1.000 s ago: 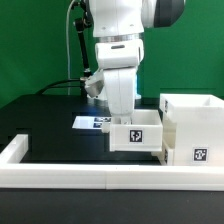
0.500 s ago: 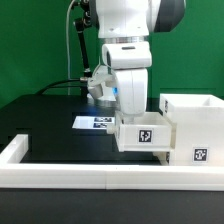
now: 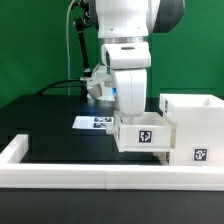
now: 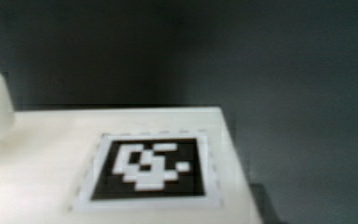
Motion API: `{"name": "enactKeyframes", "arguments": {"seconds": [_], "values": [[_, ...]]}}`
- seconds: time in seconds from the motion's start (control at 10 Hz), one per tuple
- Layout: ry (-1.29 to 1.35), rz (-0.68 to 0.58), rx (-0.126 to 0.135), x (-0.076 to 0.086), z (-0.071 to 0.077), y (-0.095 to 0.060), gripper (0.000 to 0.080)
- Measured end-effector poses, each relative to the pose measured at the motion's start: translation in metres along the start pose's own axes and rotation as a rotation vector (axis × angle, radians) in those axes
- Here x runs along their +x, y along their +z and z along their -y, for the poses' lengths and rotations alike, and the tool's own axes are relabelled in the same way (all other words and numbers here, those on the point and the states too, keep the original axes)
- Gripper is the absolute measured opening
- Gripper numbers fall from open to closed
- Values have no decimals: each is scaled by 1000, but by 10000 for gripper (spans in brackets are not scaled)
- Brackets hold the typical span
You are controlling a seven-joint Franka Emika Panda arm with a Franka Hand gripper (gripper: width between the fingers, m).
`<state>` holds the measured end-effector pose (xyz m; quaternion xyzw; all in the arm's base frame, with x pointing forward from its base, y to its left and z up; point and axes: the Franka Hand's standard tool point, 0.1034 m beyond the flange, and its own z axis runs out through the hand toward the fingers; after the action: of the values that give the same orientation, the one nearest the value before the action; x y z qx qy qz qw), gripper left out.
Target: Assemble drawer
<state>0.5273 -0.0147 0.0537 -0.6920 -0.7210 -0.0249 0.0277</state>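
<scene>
The shell stands on the black table at the exterior view's right, a square tag on its front. A tagged tray sits against its side, under the gripper; grip unclear. No readable writing; the wrist view shows only a blurred tag.

On the exterior view's left the black surface lies open, fenced along the front by the long white rail. On the right, passage is blocked by the big shell, with 1 tray pressed against it under the arm. The marker board lies flat behind.
</scene>
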Motion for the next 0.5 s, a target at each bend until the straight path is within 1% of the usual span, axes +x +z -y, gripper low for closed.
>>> {"name": "enactKeyframes", "arguments": {"seconds": [0.3, 0.5], "values": [[-4, 1, -7, 3, -3, -4, 44], [0, 0, -7, 5, -3, -4, 44]]}}
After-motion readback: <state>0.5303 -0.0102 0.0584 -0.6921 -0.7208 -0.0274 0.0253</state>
